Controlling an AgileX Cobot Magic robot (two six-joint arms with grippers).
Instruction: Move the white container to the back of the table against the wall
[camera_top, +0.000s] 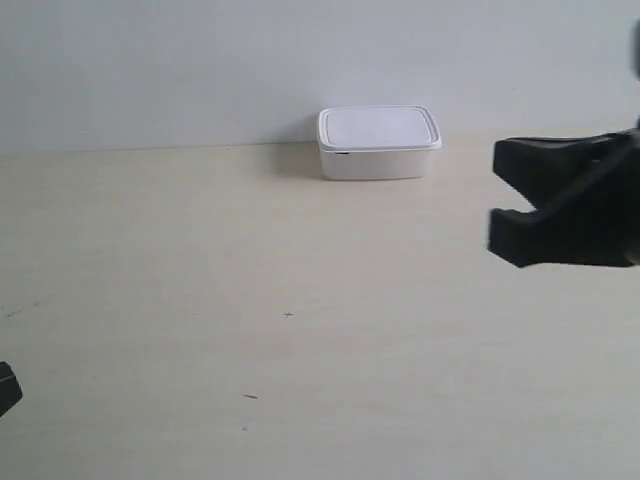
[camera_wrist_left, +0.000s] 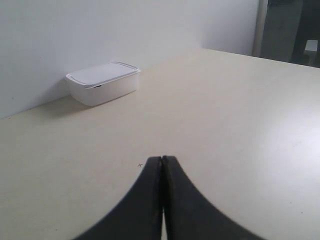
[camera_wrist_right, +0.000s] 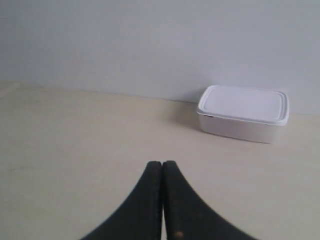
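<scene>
The white container (camera_top: 379, 142) is a small lidded box standing at the far edge of the cream table (camera_top: 300, 300), close against the pale wall (camera_top: 200, 60). The left wrist view shows the container (camera_wrist_left: 102, 82) far ahead of my left gripper (camera_wrist_left: 162, 157), whose fingers are shut with nothing between them. In the right wrist view the container (camera_wrist_right: 243, 112) is also well ahead of my right gripper (camera_wrist_right: 162, 162), which is shut and empty too. Neither gripper touches the box.
A black part of the arm at the exterior view's right (camera_top: 570, 200) hangs over the table's right side. A small black piece of the other arm (camera_top: 5, 388) shows at the lower left edge. A dark panel (camera_wrist_left: 292, 30) stands beyond the table's end.
</scene>
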